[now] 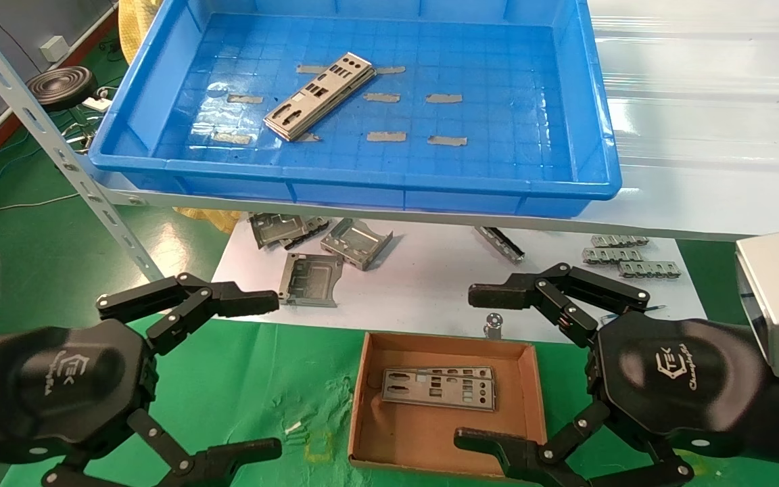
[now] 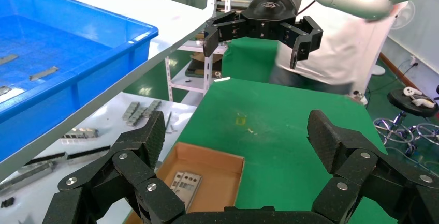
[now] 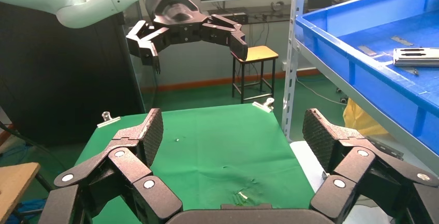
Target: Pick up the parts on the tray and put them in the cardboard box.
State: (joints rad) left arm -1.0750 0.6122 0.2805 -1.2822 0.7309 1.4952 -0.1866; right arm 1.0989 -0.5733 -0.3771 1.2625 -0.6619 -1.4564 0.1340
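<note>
A stack of silver-grey parts (image 1: 320, 95) lies slantwise on the floor of the blue tray (image 1: 362, 182) on the upper shelf; it also shows in the right wrist view (image 3: 415, 57). The brown cardboard box (image 1: 369, 399) sits on the green cloth below, with parts (image 1: 439, 387) lying flat inside, also seen in the left wrist view (image 2: 185, 184). My left gripper (image 1: 254, 375) is open and empty, left of the box. My right gripper (image 1: 481, 368) is open and empty, at the box's right side.
Folded metal brackets (image 1: 308, 250) and small clips (image 1: 623, 253) lie on white paper (image 1: 430, 284) under the shelf. Grey tape strips (image 1: 386, 136) dot the tray floor. A slotted shelf upright (image 1: 51, 142) stands at the left.
</note>
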